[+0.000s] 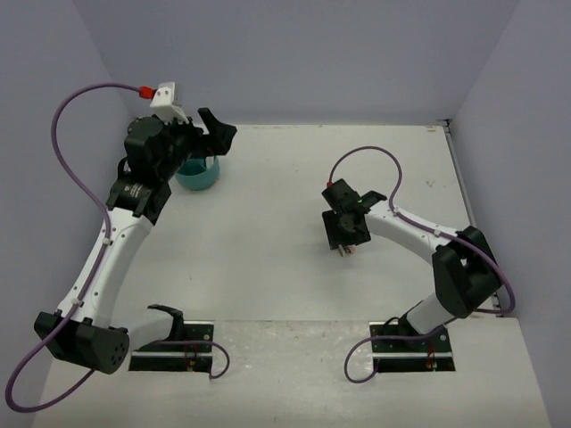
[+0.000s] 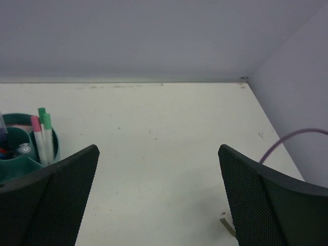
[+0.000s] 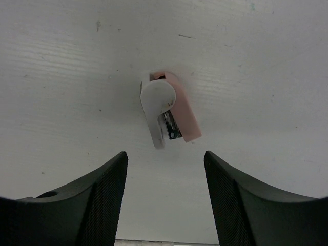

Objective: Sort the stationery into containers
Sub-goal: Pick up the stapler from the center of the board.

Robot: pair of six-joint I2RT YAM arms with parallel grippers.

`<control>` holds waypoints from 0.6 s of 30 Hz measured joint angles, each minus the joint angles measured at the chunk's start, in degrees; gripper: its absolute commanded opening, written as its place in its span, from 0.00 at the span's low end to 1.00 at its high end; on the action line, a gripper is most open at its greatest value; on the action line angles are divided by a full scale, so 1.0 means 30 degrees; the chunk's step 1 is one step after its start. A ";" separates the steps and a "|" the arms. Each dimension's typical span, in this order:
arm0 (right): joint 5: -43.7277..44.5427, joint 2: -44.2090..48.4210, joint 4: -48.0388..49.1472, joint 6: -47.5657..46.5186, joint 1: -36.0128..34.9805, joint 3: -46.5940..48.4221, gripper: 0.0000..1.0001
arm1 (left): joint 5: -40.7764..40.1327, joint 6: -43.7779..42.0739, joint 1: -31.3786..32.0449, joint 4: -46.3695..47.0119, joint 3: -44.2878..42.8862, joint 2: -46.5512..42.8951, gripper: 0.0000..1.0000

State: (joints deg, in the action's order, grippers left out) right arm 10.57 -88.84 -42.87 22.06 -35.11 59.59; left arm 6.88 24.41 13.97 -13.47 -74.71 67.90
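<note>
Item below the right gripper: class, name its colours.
The item is pink and white; the right wrist view shows it best.

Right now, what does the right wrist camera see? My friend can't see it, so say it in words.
A small pink and white plastic stationery piece lies on the white table, just ahead of the right end effector. Its two black fingers stand apart, not touching it.
</note>
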 measured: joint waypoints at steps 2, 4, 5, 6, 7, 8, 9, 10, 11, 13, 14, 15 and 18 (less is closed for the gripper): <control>0.0038 -0.0637 -0.0032 -0.0002 0.0000 0.0041 0.63 | 0.1078 0.0084 0.0148 -0.0319 0.0703 -0.0223 1.00; 0.0028 -0.1458 -0.0079 -0.0029 0.0007 0.0173 0.63 | 0.2036 0.0122 0.0302 -0.0798 0.1262 -0.0249 1.00; 0.0028 -0.1973 -0.0066 -0.0066 0.0012 0.0291 0.62 | 0.2375 0.0122 0.0349 -0.1007 0.1410 -0.0249 1.00; 0.0031 -0.2490 -0.0064 -0.0120 0.0018 0.0405 0.62 | 0.2701 0.0122 0.0376 -0.1201 0.1518 -0.0249 1.00; 0.0074 -0.2986 -0.0092 -0.0202 0.0028 0.0524 0.62 | 0.3010 0.0119 0.0379 -0.1349 0.1563 -0.0255 1.00; 0.0117 -0.3418 -0.0081 -0.0287 0.0049 0.0616 0.60 | 0.3275 0.0115 0.0386 -0.1427 0.1585 -0.0273 1.00; 0.0090 -0.3788 -0.0060 -0.0358 0.0069 0.0691 0.57 | 0.3512 0.0115 0.0390 -0.1446 0.1597 -0.0303 1.00; 0.0075 -0.4044 -0.0094 -0.0445 0.0073 0.0827 0.52 | 0.3754 0.0115 0.0390 -0.1445 0.1609 -0.0353 1.00; 0.0094 -0.4141 -0.0058 -0.0577 0.0078 0.0975 0.45 | 0.3971 0.0115 0.0390 -0.1429 0.1637 -0.0419 1.00; 0.0053 -0.4341 0.0047 -0.0782 0.0088 0.1160 0.33 | 0.4342 0.0121 0.0390 -0.1398 0.1761 -0.0571 1.00; 0.0041 -0.4381 0.0056 -0.0908 0.0091 0.1216 0.28 | 0.4492 0.0118 0.0390 -0.1391 0.1832 -0.0623 1.00; 0.0029 -0.4420 0.0066 -0.1033 0.0095 0.1271 0.20 | 0.4642 0.0115 0.0390 -0.1385 0.1902 -0.0675 1.00; -0.0046 -0.4415 0.0188 -0.1380 0.0087 0.1279 0.00 | 0.4995 0.0184 0.0390 -0.1124 0.2477 -0.0778 1.00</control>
State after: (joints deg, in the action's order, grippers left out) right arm 10.43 -102.08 -42.31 17.92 -34.85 63.43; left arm 21.87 24.96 15.14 -16.85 -67.28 65.57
